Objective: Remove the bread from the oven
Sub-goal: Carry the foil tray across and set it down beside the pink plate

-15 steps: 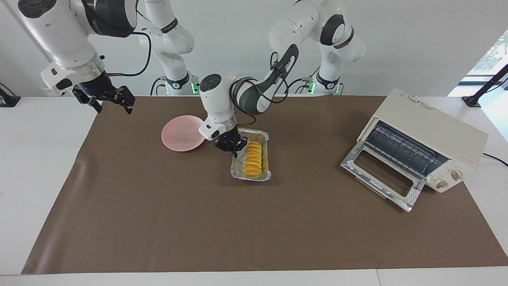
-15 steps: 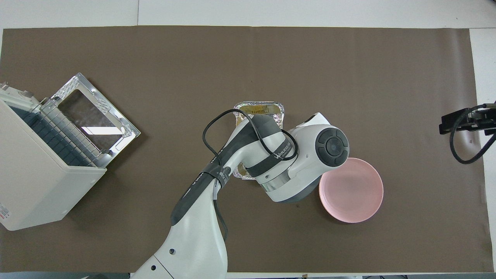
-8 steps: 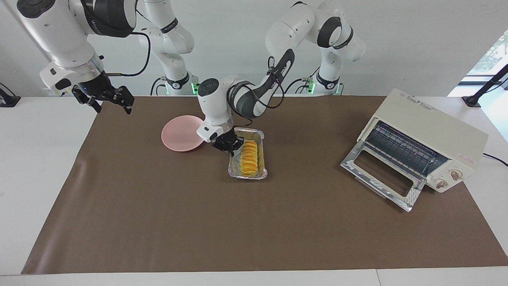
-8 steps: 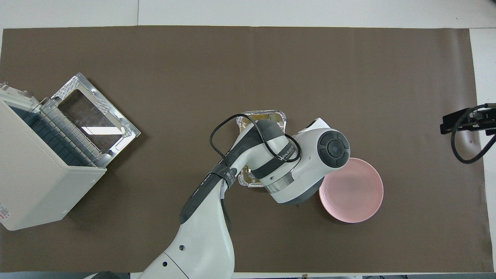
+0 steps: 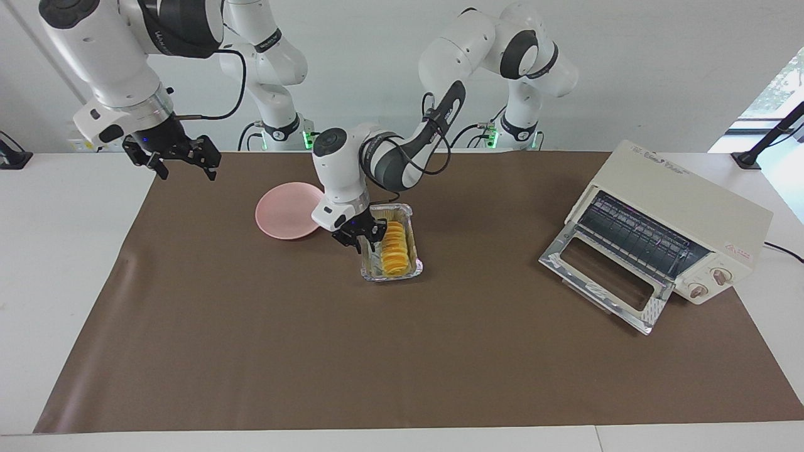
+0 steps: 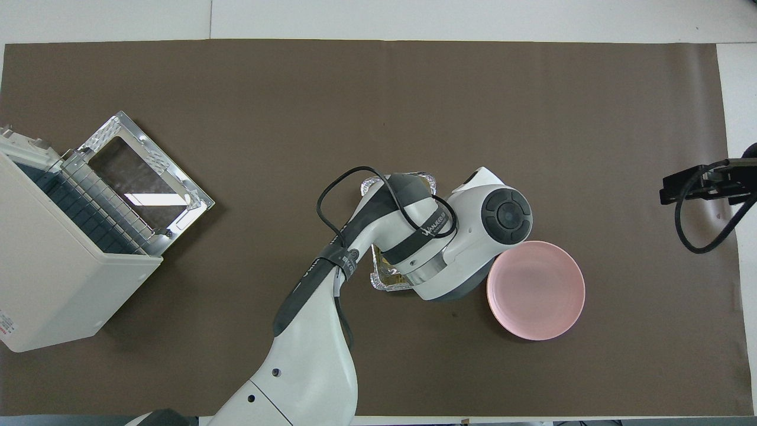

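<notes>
Bread (image 5: 395, 248) beside left hand (image 5: 362, 236)

Over the last second the foil tray (image 5: 391, 251) with the bread (image 5: 394, 248) in it has slid across the brown mat toward the pink plate (image 5: 287, 210) and slightly nearer to the robots, ending just beside the plate. The left gripper (image 5: 362, 235) has moved with it, staying at the tray's long rim on the plate's side, and its fingers now look spread over that rim. The right gripper (image 5: 174, 157) has drifted a little inward over the mat's edge.
</notes>
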